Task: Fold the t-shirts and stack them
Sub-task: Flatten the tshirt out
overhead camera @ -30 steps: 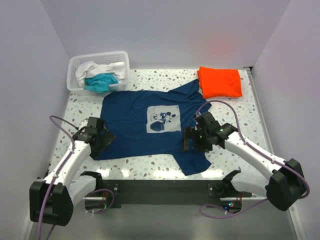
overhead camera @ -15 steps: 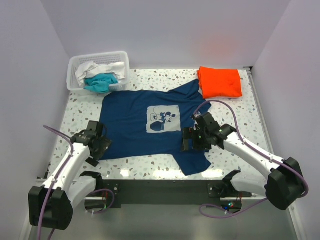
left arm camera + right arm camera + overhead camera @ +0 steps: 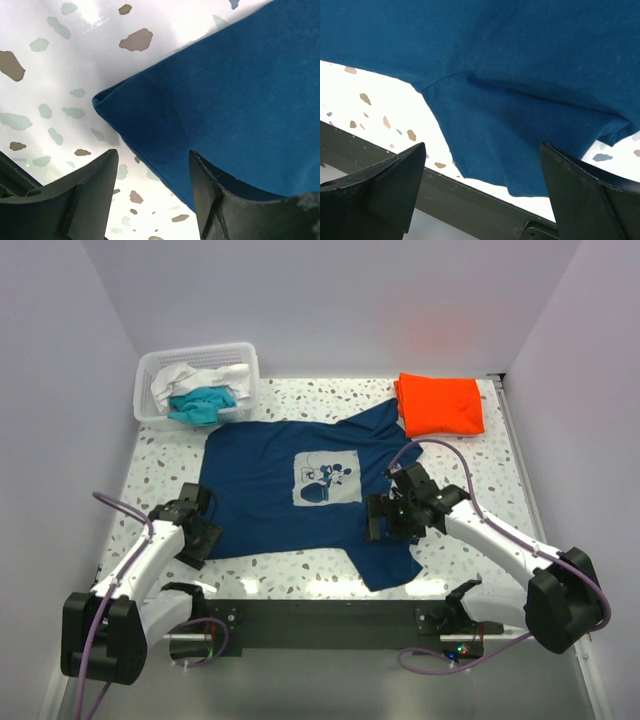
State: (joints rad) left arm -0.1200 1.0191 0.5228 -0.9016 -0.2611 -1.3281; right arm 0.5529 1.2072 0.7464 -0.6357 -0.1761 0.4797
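The navy t-shirt (image 3: 290, 490) lies spread flat on the table, print side up. A folded orange t-shirt (image 3: 440, 403) lies at the back right, over the navy shirt's far sleeve. A teal shirt (image 3: 200, 405) and a white shirt (image 3: 190, 377) sit in the basket. My left gripper (image 3: 205, 537) is open at the shirt's near left corner (image 3: 150, 115), one finger over the cloth edge. My right gripper (image 3: 378, 522) is open above the near sleeve (image 3: 520, 135). Neither holds anything.
The white slatted basket (image 3: 247, 358) stands at the back left. The table's dark front rail (image 3: 470, 200) runs just beyond the near sleeve. White walls close in the left, right and back sides.
My left gripper has drawn back toward the near left, off the shirt's side to its near corner. My right gripper has barely moved.
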